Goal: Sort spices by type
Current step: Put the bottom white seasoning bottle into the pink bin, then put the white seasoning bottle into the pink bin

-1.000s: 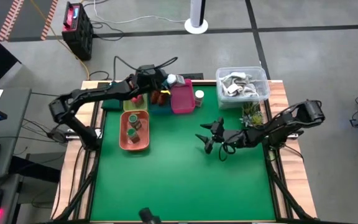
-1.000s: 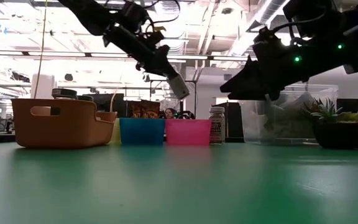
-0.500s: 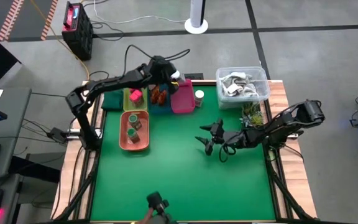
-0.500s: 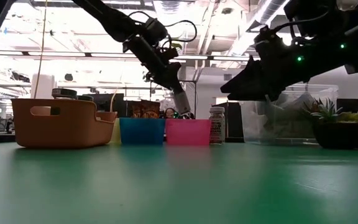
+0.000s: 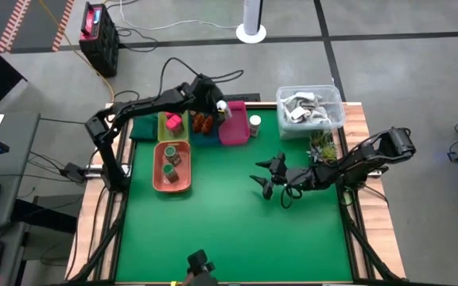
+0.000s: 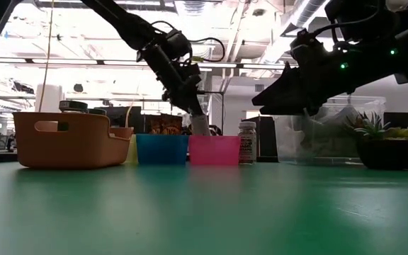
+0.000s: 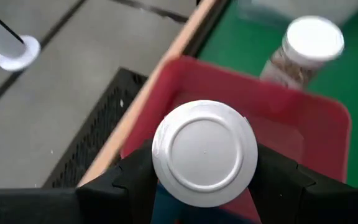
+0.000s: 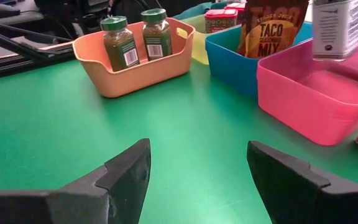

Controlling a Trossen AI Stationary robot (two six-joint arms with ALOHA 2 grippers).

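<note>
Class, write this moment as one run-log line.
left gripper: holds white-lidded jar over pink tray | right gripper: open, waiting mid-table

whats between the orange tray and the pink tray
In the low view, the blue tray stands between the orange tray and the pink tray, with a yellow tray's edge showing beside the orange one.
</note>
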